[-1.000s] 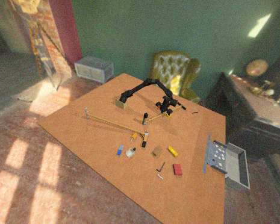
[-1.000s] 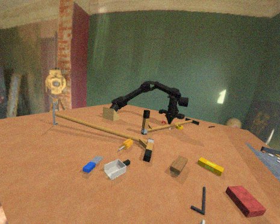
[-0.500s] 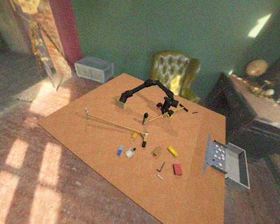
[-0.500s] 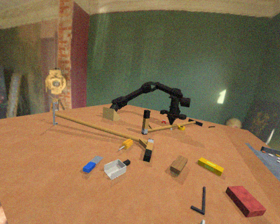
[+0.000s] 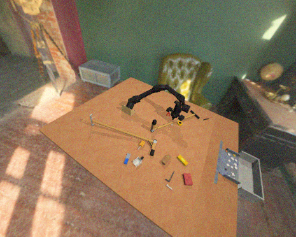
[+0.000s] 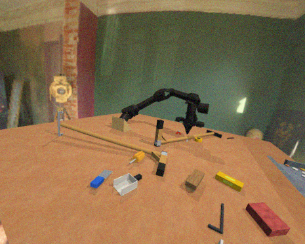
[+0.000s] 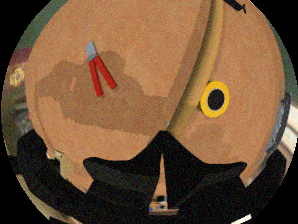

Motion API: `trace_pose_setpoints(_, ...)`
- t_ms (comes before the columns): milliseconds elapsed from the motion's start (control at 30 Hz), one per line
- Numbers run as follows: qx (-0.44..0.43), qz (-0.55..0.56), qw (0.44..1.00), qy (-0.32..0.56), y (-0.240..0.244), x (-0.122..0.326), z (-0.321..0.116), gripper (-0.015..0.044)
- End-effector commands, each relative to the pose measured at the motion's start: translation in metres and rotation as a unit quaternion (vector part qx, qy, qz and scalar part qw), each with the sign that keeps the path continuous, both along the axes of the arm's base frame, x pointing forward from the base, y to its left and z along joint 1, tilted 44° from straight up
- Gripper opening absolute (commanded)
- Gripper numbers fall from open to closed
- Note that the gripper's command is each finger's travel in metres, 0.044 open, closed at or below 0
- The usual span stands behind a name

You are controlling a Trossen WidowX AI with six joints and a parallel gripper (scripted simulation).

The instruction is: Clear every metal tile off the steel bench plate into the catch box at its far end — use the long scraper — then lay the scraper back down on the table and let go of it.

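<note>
A long wooden-shafted tool (image 5: pixel 117 129) (image 6: pixel 104 138) lies across the left of the table, with a grey upright plate at its far left end and a black-tipped handle at the other. A shorter wooden-shafted tool (image 5: pixel 165 126) (image 6: pixel 176 140) (image 7: pixel 212 45) has an upright black-topped handle and a black head at its right end. My gripper (image 5: pixel 173 118) (image 6: pixel 187 132) (image 7: pixel 162 133) is shut and empty, pointing down close to the shorter shaft; the exact gap cannot be told. Several small tiles (image 5: pixel 232 165) lie on the steel bench plate (image 5: pixel 223 164) (image 6: pixel 291 177). The catch box (image 5: pixel 249 172) is at its far end.
Red-handled pliers (image 5: pixel 168 113) (image 7: pixel 103 75) and a yellow tape ring (image 5: pixel 179 123) (image 6: pixel 198 140) (image 7: pixel 204 100) lie near the gripper. Nearer the front are a wooden block (image 6: pixel 195 179), a yellow bar (image 6: pixel 229 181), a red block (image 6: pixel 267 218), a white tray (image 6: pixel 125 184) and an orange screwdriver (image 6: pixel 139 156).
</note>
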State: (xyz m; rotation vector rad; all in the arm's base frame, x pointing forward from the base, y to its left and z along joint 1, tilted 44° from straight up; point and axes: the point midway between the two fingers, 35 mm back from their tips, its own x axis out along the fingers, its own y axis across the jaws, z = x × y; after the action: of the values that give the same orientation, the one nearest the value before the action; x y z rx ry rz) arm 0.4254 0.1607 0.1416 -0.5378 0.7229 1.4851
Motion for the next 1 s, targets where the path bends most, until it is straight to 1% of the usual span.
trace_pose_setpoints(0,-0.001,0.001,1.0,-0.002,-0.009,0.002,0.008,0.0)
trace_pose_setpoints(367,0.0,-0.006,1.0,0.003,-0.028,0.001,0.027,0.0)
trace_pose_setpoints(667,0.01,-0.102,0.992,0.072,-0.043,-0.006,0.046,0.0)
trace_pose_setpoints(967,0.023,-0.197,0.97,0.142,-0.057,-0.014,0.065,0.0)
